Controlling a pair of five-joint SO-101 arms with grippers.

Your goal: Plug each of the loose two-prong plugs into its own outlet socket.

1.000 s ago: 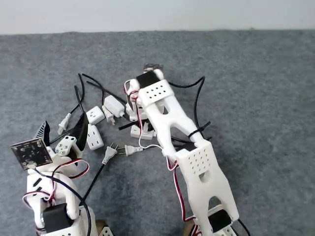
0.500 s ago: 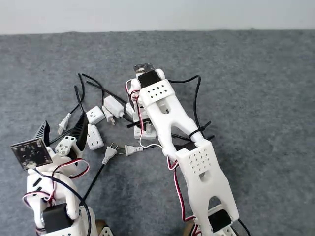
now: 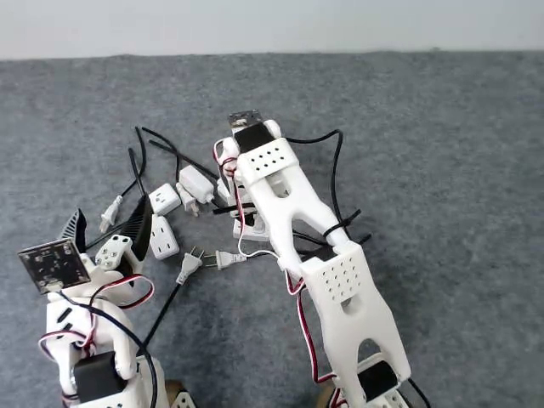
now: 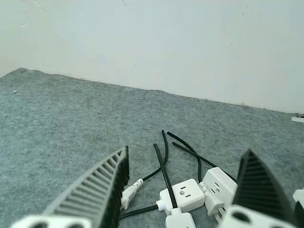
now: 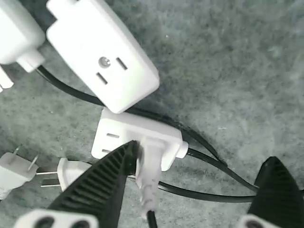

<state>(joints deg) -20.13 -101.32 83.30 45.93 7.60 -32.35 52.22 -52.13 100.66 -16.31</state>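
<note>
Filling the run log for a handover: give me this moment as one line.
left gripper: jaws open, empty | right gripper: jaws open around white plug at socket block | loose plugs on carpet

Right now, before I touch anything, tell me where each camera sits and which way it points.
High view: fixed above the table, looking down; left arm and right arm both show.
Left wrist view: on the left arm, looking low across the table toward the wall; the open left gripper frames white outlets.
Right wrist view: on the right arm, looking down; the open right gripper hangs over an outlet with a plug against it.
Shared: high and left wrist views both show the loose plug by the left gripper.
</note>
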